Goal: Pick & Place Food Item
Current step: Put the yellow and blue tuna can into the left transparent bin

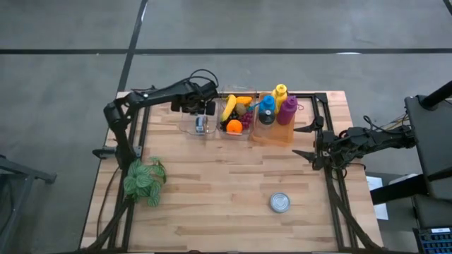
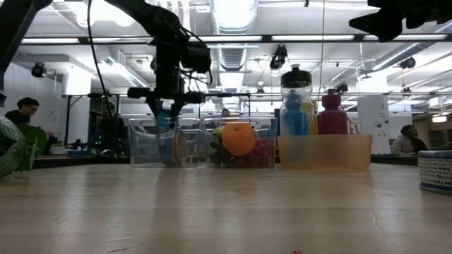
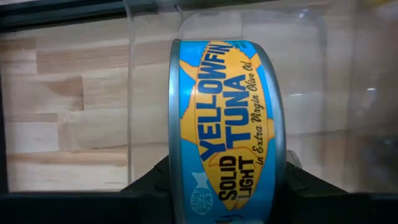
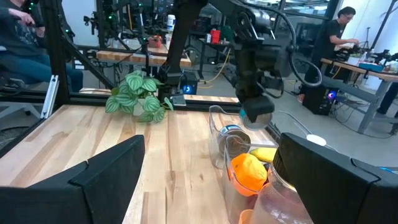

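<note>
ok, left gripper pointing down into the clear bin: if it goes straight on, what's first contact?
Probably the floor of the clear bin. The left gripper points down into it, shut on the tuna can held on edge, so the can's lower rim would touch first. How far above the floor it hangs is unclear.

From table height, the left gripper [image 2: 164, 107] comes down from above into a clear bin [image 2: 152, 144] standing toward the left on the wooden table [image 2: 212, 204], and a tuna can [image 2: 174, 147] stands on edge inside it below the fingers. Just beside it, a second clear bin [image 2: 236, 159] holds an orange [image 2: 239, 139] among other fruit. Next along, an amber bin [image 2: 325, 152] carries a blue bottle [image 2: 296, 100] with a dark cap and a magenta bottle [image 2: 332, 113]. A tin [image 2: 436, 171] shows at the right edge, green leaves [image 2: 15, 149] at the left. People sit in the room behind.
</note>
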